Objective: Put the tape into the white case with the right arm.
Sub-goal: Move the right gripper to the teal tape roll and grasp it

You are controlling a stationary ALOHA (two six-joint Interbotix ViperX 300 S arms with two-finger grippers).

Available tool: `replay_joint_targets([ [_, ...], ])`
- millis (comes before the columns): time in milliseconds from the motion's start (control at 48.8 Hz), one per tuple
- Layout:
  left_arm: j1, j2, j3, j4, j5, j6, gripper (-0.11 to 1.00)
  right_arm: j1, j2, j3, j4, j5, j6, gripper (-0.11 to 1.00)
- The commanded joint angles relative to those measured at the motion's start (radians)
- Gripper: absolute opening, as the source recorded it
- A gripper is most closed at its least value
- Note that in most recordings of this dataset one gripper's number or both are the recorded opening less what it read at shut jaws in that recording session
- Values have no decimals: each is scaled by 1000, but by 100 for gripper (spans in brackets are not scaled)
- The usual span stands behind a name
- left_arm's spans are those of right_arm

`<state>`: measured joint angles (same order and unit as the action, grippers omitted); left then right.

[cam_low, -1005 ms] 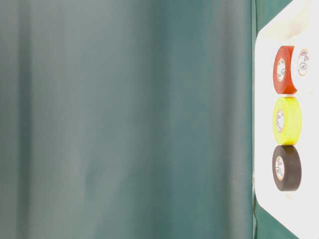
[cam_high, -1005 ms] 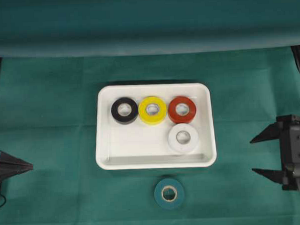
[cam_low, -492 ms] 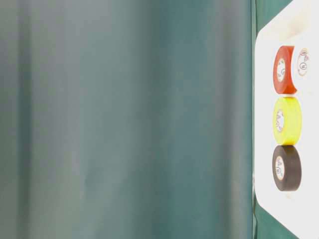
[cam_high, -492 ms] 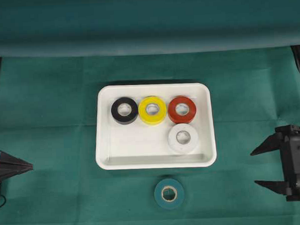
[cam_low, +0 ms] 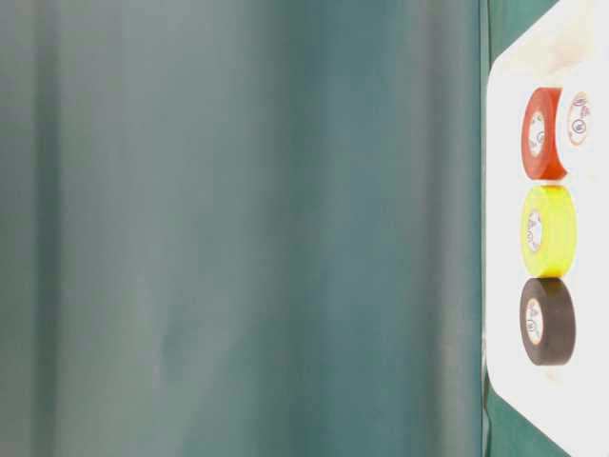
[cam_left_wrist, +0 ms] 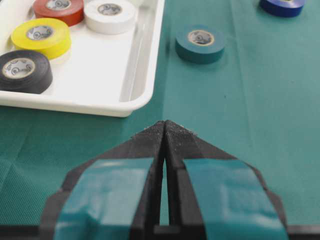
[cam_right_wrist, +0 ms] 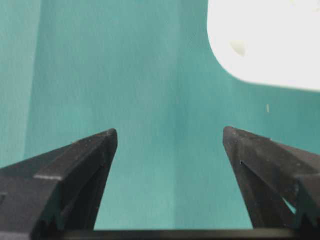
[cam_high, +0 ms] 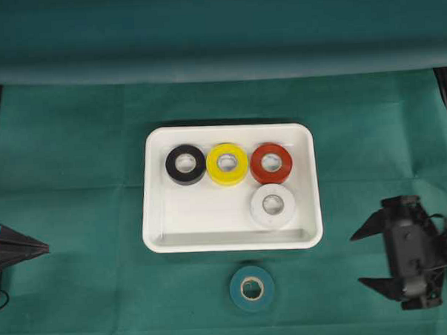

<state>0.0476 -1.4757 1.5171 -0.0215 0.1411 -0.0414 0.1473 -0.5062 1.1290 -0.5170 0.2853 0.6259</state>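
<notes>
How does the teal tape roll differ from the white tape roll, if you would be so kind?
Colour: the teal tape roll nearly matches the green cloth, while the white tape roll blends with the white case.
Place: the teal tape roll lies on the cloth just outside the case's near rim; the white tape roll lies inside the case, beside the red roll.
Shared: both lie flat, core hole up, and look similar in size.

The counter [cam_high: 76, 181], draped in a green cloth, carries the white case [cam_high: 155, 215] at its middle, a teal tape roll [cam_high: 252, 288] lying flat just beside the case's near rim toward the near edge, and a blue tape roll [cam_left_wrist: 282, 6] farther off.
</notes>
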Motion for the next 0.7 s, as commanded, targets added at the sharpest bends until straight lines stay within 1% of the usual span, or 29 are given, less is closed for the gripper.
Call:
replay_joint_targets([
  [0,2,9,-12,-2,-12,0,0,12,55,-60,-14,-8,-3,57],
  [390,2,11,-12,-2,-12,0,0,60,344,-287,-71,-38,-31,57],
  [677,2,11,-12,-2,-12,0,0,63,509,-440,-74,-44,-31,57],
])
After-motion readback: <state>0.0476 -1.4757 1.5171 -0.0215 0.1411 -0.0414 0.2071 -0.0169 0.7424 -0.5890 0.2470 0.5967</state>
